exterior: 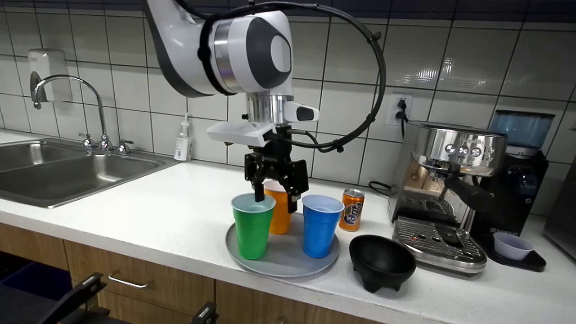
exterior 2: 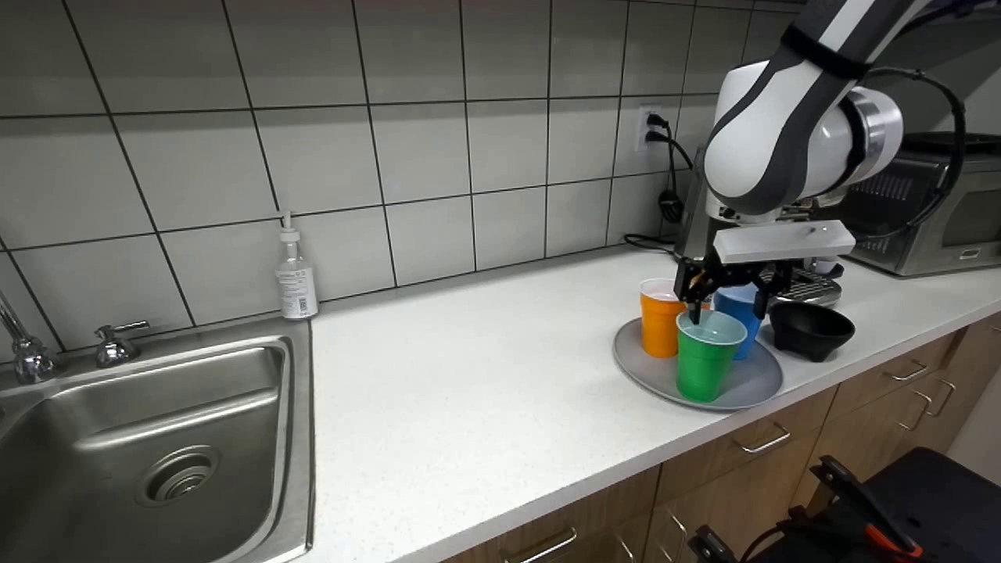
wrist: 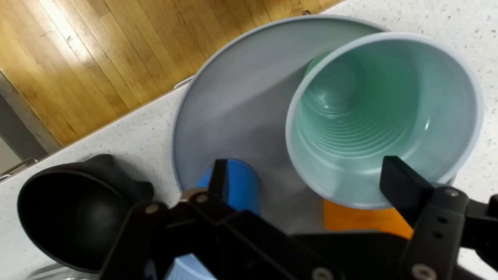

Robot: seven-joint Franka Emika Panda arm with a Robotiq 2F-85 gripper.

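The black gripper (wrist: 305, 169) is over the grey plate (exterior: 289, 267), its two jaws spread well apart.
On this plate stand upright the green cup (exterior: 253, 230), the orange cup (exterior: 280, 218) and the blue cup (exterior: 321, 231); just beside the plate is the black bowl (exterior: 382, 261), and near the plate, also the Fanta can (exterior: 352, 210).

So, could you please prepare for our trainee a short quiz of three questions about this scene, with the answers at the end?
1. How many cups can be seen on the plate?
2. True or false: the gripper is open.
3. Choose one. Which is closest to the sink?
a) the can
b) the bottle
c) the plate

Key
1. Three: green, orange and blue.
2. True.
3. b
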